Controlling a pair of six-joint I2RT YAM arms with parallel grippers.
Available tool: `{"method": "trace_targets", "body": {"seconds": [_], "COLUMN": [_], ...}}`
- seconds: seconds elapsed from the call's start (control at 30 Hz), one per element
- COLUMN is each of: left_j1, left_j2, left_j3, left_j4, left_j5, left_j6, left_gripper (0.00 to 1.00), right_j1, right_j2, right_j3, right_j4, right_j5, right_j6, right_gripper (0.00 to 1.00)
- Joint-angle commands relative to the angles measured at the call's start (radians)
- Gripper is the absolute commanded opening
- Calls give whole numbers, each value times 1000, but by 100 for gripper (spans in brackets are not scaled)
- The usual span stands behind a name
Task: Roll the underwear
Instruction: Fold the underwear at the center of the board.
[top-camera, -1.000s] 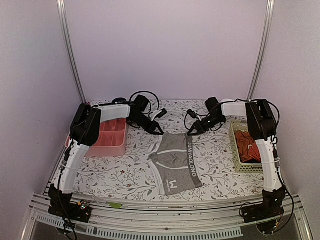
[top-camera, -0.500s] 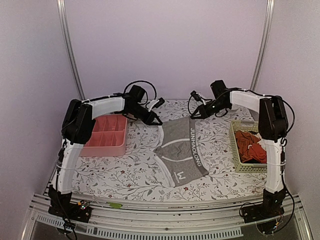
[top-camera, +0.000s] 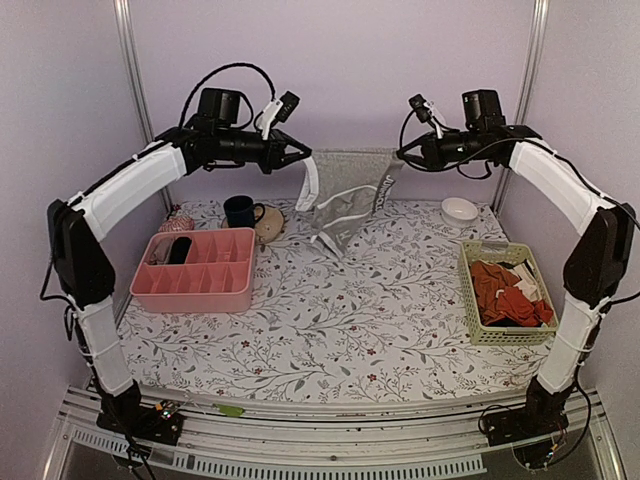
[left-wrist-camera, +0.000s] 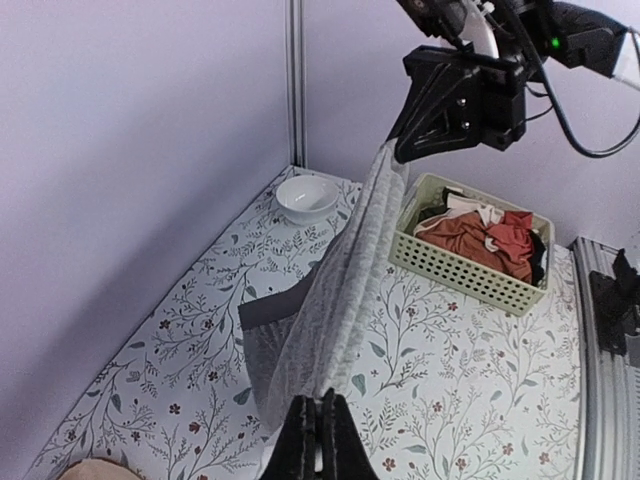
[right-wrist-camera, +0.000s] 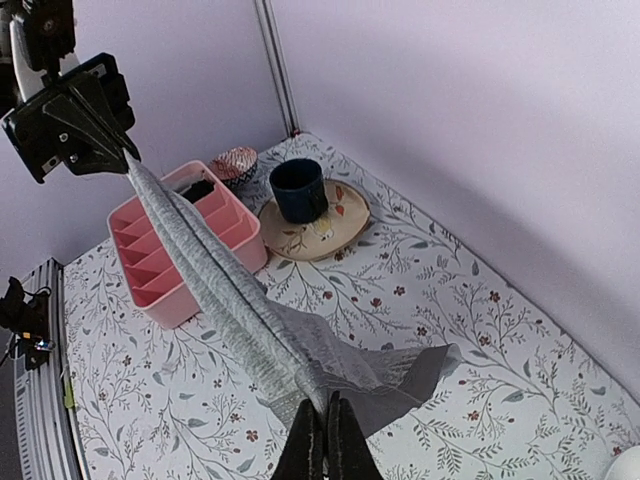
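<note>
Both arms are raised and the underwear (top-camera: 345, 195) hangs in the air between them, above the far part of the table (top-camera: 330, 330). The left gripper (top-camera: 303, 157) is closed on its left upper corner and the right gripper (top-camera: 402, 155) is closed on its right upper corner. The step in hand seems to be the spreading of the cloth before the roll. To do it well, I think both grips must be kept firm and at the same height, with the upper edge pulled straight but not overstretched. Then the arms should come down together and lay the cloth flat on the table between the pink tray (top-camera: 190, 298) and the basket (top-camera: 470, 295) – well apart from both, so that no edge catches on them. A flat, smooth piece will roll evenly; a fold left inside will give a crooked roll. Some things are hard to see. In both wrist views the fingers cover the pinched point, so I cannot tell if each holds one layer or two. The lower half hangs folded and twisted – its shape is not clear, and I cannot tell if its lowest corner touches the table. The white lettering on the waistband is partly hidden by folds.
</note>
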Motion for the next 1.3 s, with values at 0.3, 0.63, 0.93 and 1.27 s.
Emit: {"method": "trace_targets", "body": {"seconds": [0.3,0.63,0.93,1.27], "left_j1": [-204,-261,-67,40], "left_j2": [-630,-687,-302,247], "left_j3": [-522,-616,-628,-192], "left_j4": [38,26,211,206], "left_j5": [-60,-115,-129,-149], "left_j6": [21,-91,-51,-15], "left_gripper": [0,0,0,0], "right_j1": [363,528,312,134], "right_j2": [-497,-575,-290,185], "right_j3": [-280,-482,-640,-346], "right_j4": [-39,13,228,307], "right_j5": [200,253,228,202], "right_j6": [59,269,241,196], "right_gripper": [0,0,0,0]}}
